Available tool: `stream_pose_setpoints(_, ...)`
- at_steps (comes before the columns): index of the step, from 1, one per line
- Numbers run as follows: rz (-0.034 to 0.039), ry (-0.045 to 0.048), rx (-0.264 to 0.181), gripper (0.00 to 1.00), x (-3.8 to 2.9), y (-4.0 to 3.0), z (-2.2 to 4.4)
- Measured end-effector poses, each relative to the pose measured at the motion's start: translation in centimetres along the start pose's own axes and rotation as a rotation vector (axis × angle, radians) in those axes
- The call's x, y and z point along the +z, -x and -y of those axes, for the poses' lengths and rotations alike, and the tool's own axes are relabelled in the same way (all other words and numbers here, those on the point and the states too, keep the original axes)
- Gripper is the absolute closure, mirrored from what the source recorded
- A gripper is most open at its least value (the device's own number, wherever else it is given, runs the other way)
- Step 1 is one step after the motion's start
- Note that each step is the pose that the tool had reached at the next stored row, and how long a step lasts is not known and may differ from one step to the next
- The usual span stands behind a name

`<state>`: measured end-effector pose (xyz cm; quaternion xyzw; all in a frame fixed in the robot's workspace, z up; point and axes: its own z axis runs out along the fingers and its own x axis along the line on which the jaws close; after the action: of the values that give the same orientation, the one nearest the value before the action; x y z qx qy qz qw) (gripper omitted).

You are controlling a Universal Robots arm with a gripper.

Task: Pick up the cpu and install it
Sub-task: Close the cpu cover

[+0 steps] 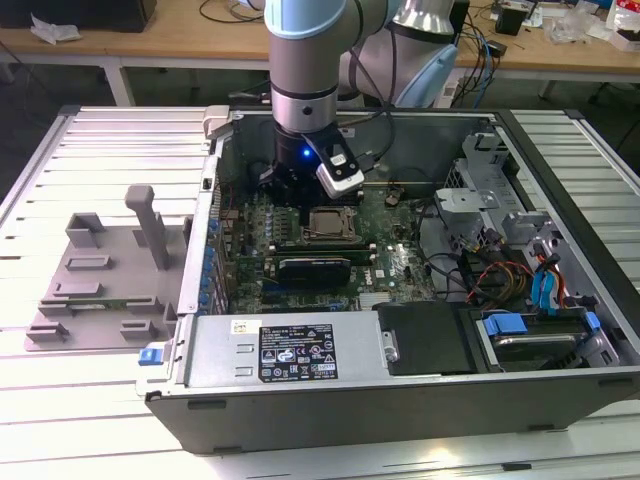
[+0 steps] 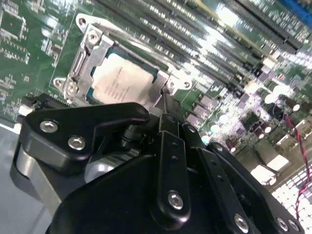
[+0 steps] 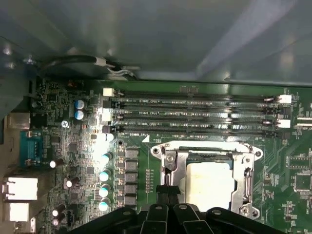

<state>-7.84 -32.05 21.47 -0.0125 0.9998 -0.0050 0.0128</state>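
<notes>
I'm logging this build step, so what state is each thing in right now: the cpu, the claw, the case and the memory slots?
cpu: lying in its socket on the board, metal frame around it.
claw: shut, holding nothing, tips at the edge of the socket frame.
computer case: lying on its side, open on top.
memory slots: all empty but one.

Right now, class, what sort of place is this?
Likely a robotics or electronics lab: a robot arm reaches into an open computer case on a slatted table, the cpu sits in its socket, and workbenches stand behind.
</notes>
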Motion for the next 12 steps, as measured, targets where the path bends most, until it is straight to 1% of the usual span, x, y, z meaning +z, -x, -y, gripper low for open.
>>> stream_pose_setpoints(1, 0.0001, 0.0004, 0.000, 0.89, 0.01, -0.01, 0.35)
stream_pose_setpoints(6, -0.0001, 0.0006, -0.001, 0.89, 0.00, -0.02, 0.42)
stream_pose_setpoints(7, 0.0000, 0.0008, -0.001, 0.89, -0.34, -0.01, 0.43)
stream_pose_setpoints(8, 0.0002, 0.0010, -0.001, 0.89, -1.37, 0.02, 0.43)
stream_pose_setpoints(9, 0.0007, 0.0010, -0.001, 0.89, -2.05, 0.04, 0.44)
stream_pose_setpoints(10, 0.0017, 0.0010, -0.001, 0.89, -2.52, 0.06, 0.45)
stream_pose_setpoints(12, 0.0015, 0.0005, -0.001, 0.89, -2.53, 0.13, 0.45)
